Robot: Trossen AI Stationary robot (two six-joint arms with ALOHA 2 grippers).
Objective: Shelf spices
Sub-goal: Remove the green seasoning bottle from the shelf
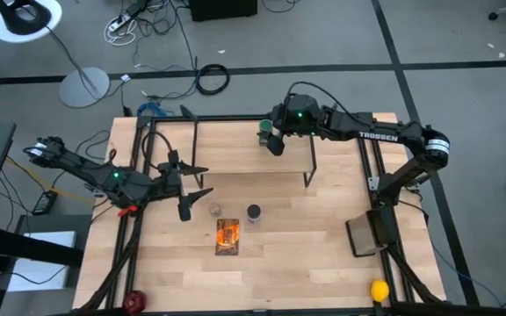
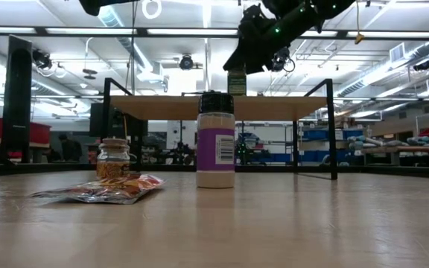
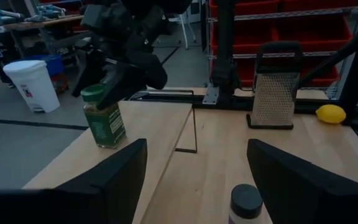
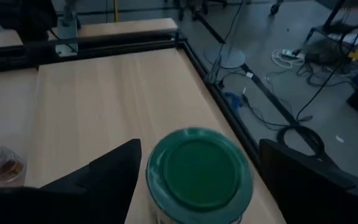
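While standing upright on the shelf (image 1: 235,132) at upper centre of the high view, green-lidded jar (image 1: 264,128) sitting between the spread, non-gripping fingers of the right gripper (image 1: 273,140): placing step apparently unfinished, closing on the jar to shift it seeming next. Shelf: pale board, thin black legs. Remaining on the tabletop (image 1: 306,254), lower centre: purple-labelled jar (image 1: 253,212), cylindrical, dark cap; tiny jar (image 1: 214,209), glassy; flat crinkled packet (image 1: 227,235). Left gripper (image 1: 185,186) hovering left of these, fingers apart, empty.
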